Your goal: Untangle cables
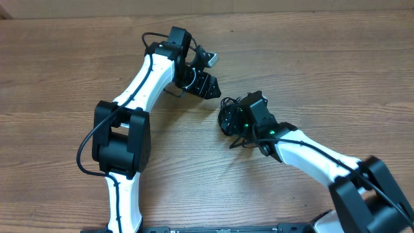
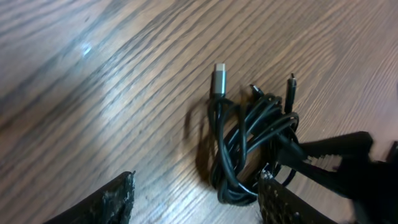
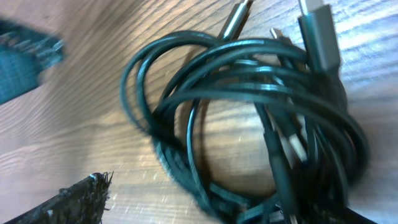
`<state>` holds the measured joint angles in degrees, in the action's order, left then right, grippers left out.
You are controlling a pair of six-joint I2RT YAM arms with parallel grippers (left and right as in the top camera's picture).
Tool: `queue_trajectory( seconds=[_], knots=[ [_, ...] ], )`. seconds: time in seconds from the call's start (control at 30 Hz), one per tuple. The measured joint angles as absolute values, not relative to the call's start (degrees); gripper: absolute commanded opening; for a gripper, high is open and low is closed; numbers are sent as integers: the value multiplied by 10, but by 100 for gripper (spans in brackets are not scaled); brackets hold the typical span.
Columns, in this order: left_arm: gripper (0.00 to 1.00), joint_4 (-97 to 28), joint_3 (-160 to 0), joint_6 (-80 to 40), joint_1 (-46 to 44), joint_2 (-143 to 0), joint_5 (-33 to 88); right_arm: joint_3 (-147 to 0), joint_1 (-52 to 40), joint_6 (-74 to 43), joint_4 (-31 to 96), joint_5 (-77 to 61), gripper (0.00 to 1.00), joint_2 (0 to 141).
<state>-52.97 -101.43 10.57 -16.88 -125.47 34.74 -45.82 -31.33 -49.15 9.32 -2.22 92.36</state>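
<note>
I see the cables [image 2: 218,140] bunched in one tight coil on the wooden table [image 1: 310,58], near its middle. In the left wrist view a silver-tipped plug [image 2: 219,76] and two smaller plug ends poke out of the coil's far side.

The right gripper [image 1: 224,121] sits over the coil with its jaws apart. In my right wrist view one finger [image 3: 74,202] stands off the outermost loop with bare wood between them. I cannot tell whether the other finger touches.

The left gripper [image 2: 196,194] hangs just up and left of the coil, jaws apart. The coil's near loop lies just beside the fingertip at the lower right of its wrist view.

From overhead, a narrow strip of wood separates the two grippers. The table's far edge runs along the top of that view, well apart from both. Open wood spreads to the left and to the upper right of the arms.
</note>
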Motion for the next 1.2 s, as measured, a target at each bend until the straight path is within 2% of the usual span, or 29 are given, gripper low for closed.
queue_trajectory(
  seconds=[0.43, 0.57, 0.93, 1.2],
  knots=[
    [63, -502, -1014, 127, -196, -1255, 331, -456, -255, -479, 282, 12, 89, 684],
    [57, -498, -1014, 127, -221, -1255, 297, -456, -254, -479, 295, 28, 90, 672],
    [52, -472, -1014, 120, -255, -1264, 206, -456, -254, -479, 296, 34, 91, 672],
    [42, -472, -1014, 117, -254, -1303, 201, -456, -254, -479, 301, 34, 97, 672]
  ],
)
